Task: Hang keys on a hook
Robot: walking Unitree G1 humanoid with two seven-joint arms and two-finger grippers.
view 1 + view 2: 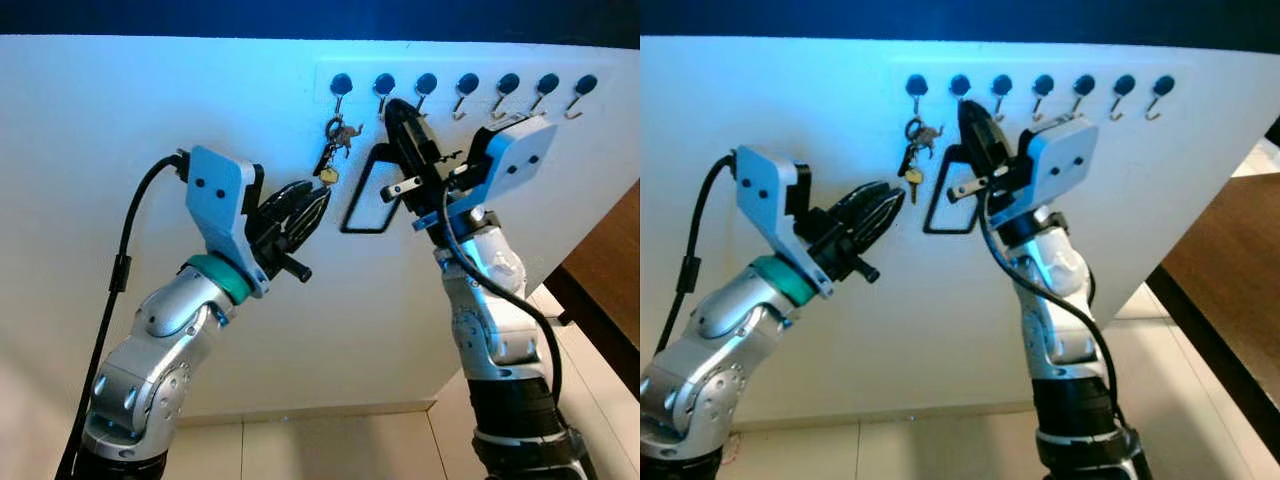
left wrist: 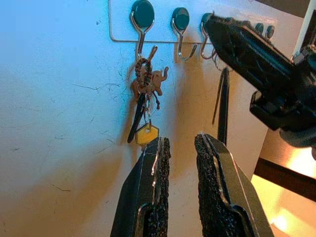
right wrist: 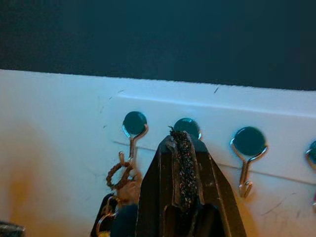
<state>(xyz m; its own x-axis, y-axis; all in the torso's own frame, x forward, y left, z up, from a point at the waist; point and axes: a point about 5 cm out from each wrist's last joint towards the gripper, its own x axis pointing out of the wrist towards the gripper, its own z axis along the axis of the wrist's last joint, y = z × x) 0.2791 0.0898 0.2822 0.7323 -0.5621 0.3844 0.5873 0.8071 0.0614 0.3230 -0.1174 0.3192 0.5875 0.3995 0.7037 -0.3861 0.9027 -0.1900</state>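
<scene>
A bunch of keys with a yellow tag and a small brown charm hangs from the leftmost hook of a hook rail on the white board; its ring sits on that hook. My left gripper is just below the keys, open, with nothing between its fingers and no contact with the bunch. My right gripper is shut, its tip pressed up against the second hook right beside the keys. A thin black loop hangs from the fingers of the right gripper.
Several empty silver hooks run rightward along the rail. The white board fills the wall ahead. Pale floor tiles lie below, and dark wooden furniture stands at the right.
</scene>
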